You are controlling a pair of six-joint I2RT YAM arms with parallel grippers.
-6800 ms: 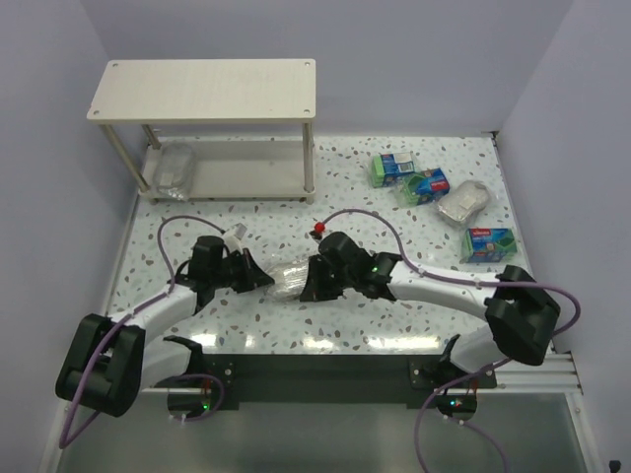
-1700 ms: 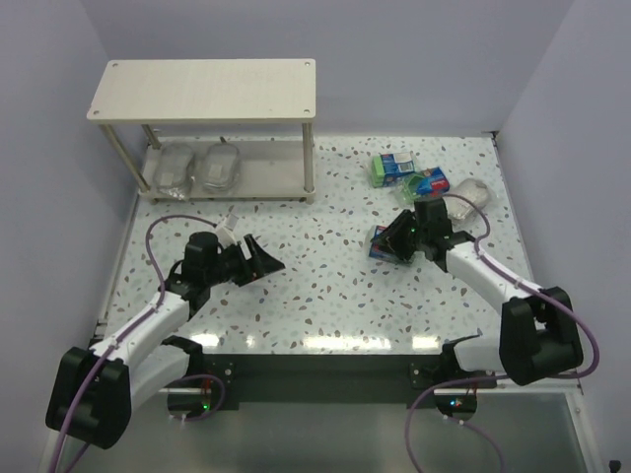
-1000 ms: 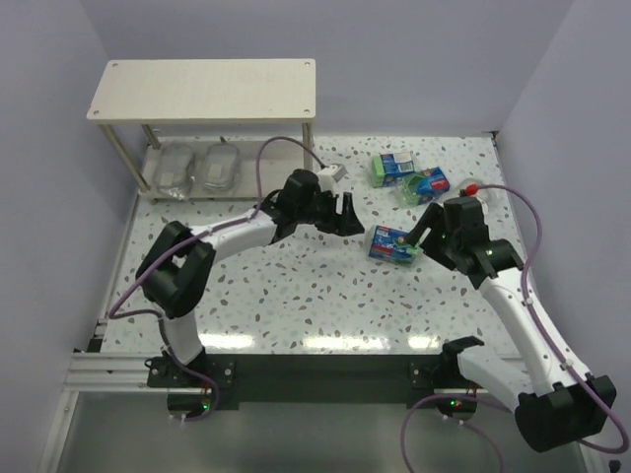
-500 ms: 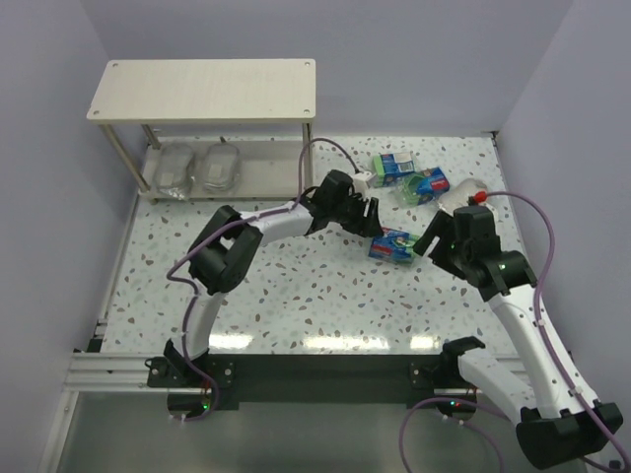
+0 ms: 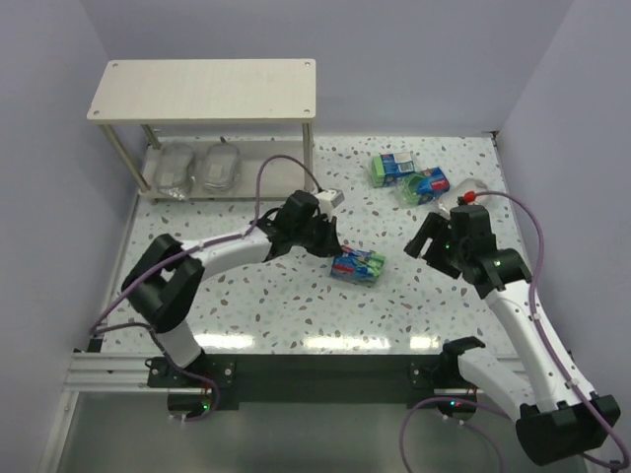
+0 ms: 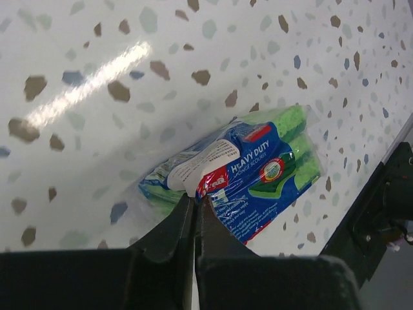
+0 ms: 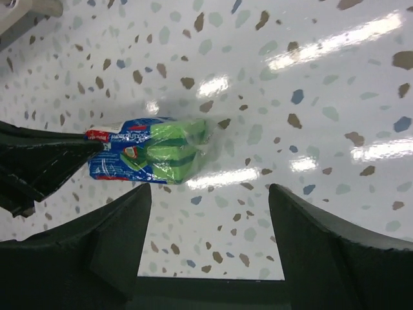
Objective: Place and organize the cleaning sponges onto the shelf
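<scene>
From above, the left arm reaches to the middle of the speckled counter. The left jaws are pinched tight on one end of a green sponge pack.

The left wrist view shows this up close. The two dark fingers meet on the clear wrap beside the label, and the words "HEAVY DUTY" can be read. The top view is too far away to show that.

The right wrist view sees the same pack from the other side, with the left jaws touching its blue end. It also shows the right jaws standing wide with nothing between them, near the pack.

Only the top view shows the rest. A second green pack and a third green pack lie just beside each other at the far right. A silvery scourer peeks out from behind the right arm. The shelf stands at the far left. Two silvery scourers sit side by side on its lower board.
</scene>
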